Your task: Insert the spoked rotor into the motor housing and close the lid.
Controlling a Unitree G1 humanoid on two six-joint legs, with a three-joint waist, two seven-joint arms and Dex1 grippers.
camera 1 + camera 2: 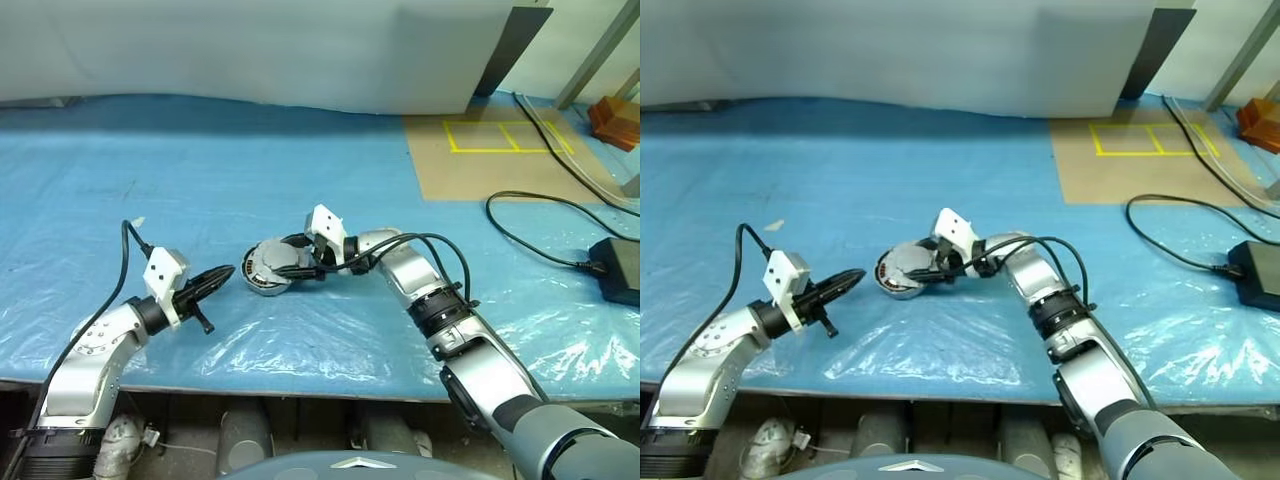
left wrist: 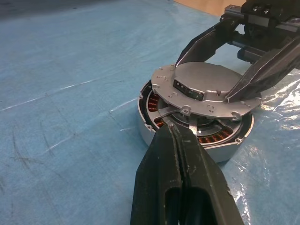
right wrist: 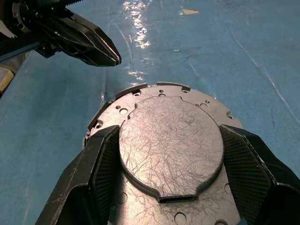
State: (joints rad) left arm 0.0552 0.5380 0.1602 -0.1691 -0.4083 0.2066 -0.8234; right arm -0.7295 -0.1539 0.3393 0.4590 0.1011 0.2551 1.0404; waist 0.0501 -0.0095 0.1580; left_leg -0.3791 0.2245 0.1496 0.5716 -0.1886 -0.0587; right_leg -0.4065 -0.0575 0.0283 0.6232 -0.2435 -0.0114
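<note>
The motor housing (image 2: 149, 125), a silver cup with copper windings, sits on the blue sheet at the middle of the table. The lid (image 2: 206, 77) lies on top of it, tilted and off-centre, its edge lifted on the side toward my left gripper. Under that lifted edge, silver spokes of the spoked rotor (image 2: 174, 114) show inside the housing; its rim is hidden. My right gripper (image 3: 168, 132) reaches in from the right and is shut on the lid, one finger against each side of its raised round centre. My left gripper (image 1: 228, 270) is shut and empty, its tip just short of the housing's left side.
A black power brick (image 1: 615, 272) with a looping cable lies at the right. A brown board (image 1: 500, 150) marked with yellow tape squares sits at the back right. The table's front edge (image 1: 300, 385) runs just below both arms.
</note>
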